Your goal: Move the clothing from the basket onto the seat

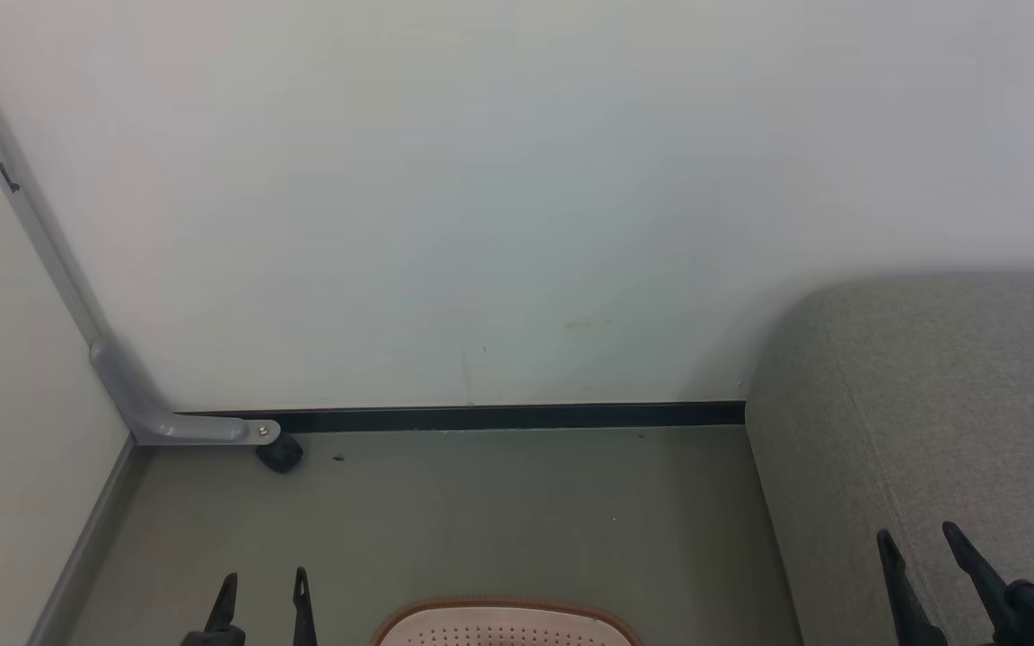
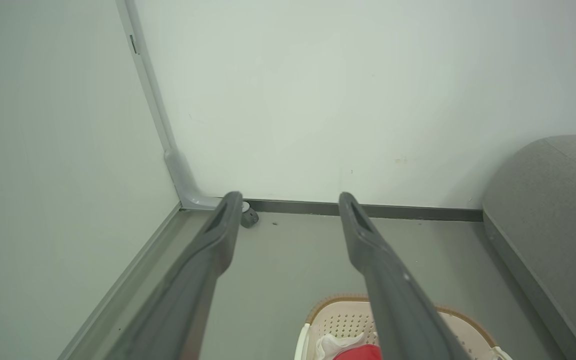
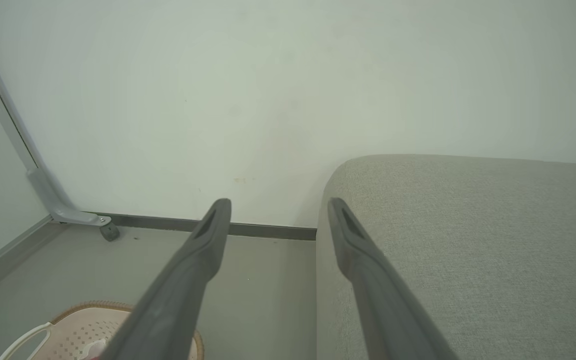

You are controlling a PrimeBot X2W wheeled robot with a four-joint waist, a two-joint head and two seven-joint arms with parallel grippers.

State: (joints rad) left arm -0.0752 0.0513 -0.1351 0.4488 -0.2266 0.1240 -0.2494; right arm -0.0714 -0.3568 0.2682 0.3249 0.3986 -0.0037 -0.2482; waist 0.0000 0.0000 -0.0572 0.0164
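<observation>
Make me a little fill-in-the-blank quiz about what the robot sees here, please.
The clothing in the basket shows white and ____ fabric. The basket stands on the ____. The grey seat lies on the robot's ____ side. The left gripper and the right gripper both have their fingers ____, holding nothing.
Missing words: red; floor; right; open.
</observation>
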